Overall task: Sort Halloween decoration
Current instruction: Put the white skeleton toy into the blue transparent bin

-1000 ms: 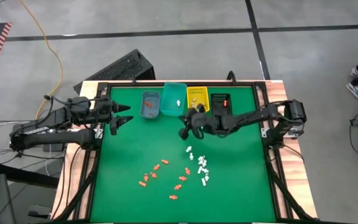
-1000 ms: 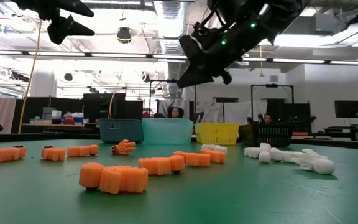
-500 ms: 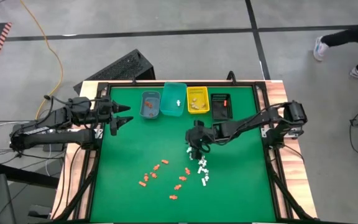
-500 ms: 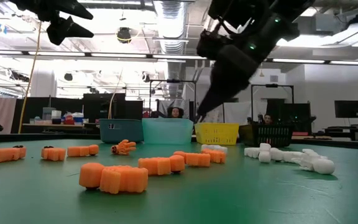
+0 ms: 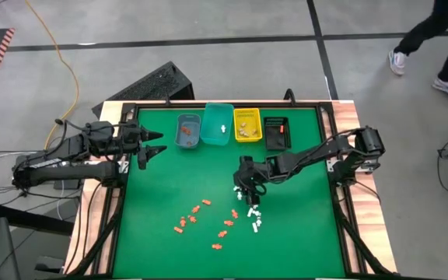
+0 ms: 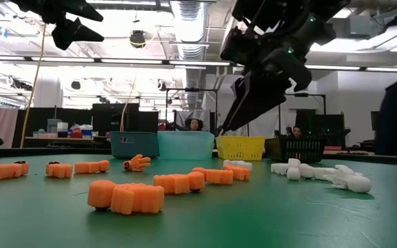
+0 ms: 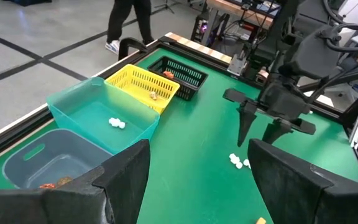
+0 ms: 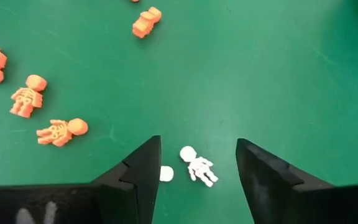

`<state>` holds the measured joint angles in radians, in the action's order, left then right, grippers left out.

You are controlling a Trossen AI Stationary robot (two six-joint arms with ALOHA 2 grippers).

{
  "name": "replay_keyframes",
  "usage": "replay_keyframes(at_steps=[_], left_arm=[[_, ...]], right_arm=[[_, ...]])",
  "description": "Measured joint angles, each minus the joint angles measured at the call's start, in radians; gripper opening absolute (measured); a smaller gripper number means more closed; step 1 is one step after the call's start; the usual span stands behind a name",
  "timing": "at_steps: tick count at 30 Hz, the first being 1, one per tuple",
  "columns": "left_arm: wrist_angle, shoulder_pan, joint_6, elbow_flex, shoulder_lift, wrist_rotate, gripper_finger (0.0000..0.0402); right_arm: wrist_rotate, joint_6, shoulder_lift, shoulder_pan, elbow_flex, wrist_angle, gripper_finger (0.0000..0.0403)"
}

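From above, a green table (image 5: 169,187) is seen with four small bins lined up along its far edge: a blue bin (image 5: 188,131), a teal bin (image 5: 218,124), a yellow bin (image 5: 246,124) and a black bin (image 5: 275,132). Orange figures (image 5: 201,218) lie scattered on the near half of the mat, and white figures (image 5: 253,214) are clustered just beside them on the right. The right gripper (image 5: 245,189) is lowered over the upper end of the white cluster with its fingers spread. The left gripper (image 5: 152,145) is held near the left edge of the table, well apart from the figures, with its fingers spread and nothing between them.

At table height, the orange pieces are seen in front and the white ones to the right, with the bins behind them.

From the left wrist, one white piece is seen inside the teal bin, and the right arm's spread fingers are pointed down at the mat.

From the right wrist, a white skeleton figure (image 8: 199,167) is seen lying on the mat between the open fingers, untouched by them.
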<state>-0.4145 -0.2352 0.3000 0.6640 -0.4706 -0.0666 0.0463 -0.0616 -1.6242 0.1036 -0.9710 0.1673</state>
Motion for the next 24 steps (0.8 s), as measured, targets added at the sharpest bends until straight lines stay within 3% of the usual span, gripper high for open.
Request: replay_keyframes(at_steps=[24], left_arm=[[-0.024,0.000,0.019,0.000,0.000,0.000,0.0261]], right_arm=[[0.008,-0.014,-0.160,-0.012,-0.002,-0.019,0.0186]])
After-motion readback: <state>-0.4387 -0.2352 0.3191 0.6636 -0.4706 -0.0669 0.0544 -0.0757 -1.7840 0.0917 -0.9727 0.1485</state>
